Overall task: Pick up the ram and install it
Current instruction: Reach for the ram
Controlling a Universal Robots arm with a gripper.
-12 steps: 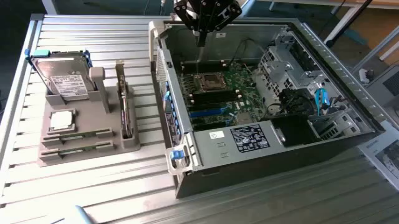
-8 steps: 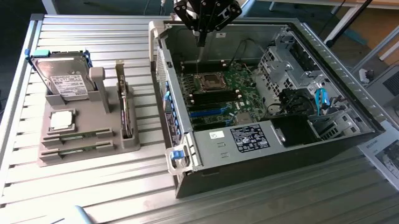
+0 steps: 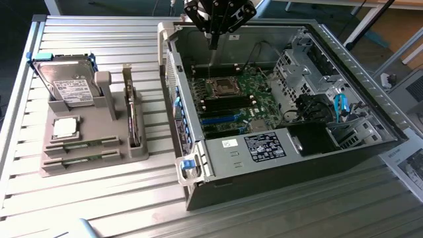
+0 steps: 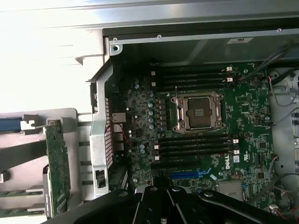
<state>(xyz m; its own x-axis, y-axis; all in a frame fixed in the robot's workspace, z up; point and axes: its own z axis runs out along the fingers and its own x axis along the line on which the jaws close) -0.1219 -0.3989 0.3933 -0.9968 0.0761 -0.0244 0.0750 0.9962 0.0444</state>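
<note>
Two green ram sticks (image 3: 82,146) lie on edge in the front slots of a grey holder (image 3: 99,166) at the exterior view's left. The wrist view catches them (image 4: 14,192) at the picture's edge. My gripper (image 3: 213,45) hangs high over the back wall of the open computer case (image 3: 278,153), far from the ram. Its fingers are shut together with nothing between them. The wrist view has the gripper (image 4: 161,207) above the green motherboard (image 4: 252,107), whose dark memory slots (image 4: 194,144) and processor socket (image 4: 198,112) stand empty.
The holder also carries a hard drive (image 3: 66,84), a square silver processor (image 3: 65,128) and an upright expansion card (image 3: 132,116). Inside the case are drive cages, a blue cable (image 3: 340,106) and black wiring. The slatted metal table (image 3: 99,208) runs around everything.
</note>
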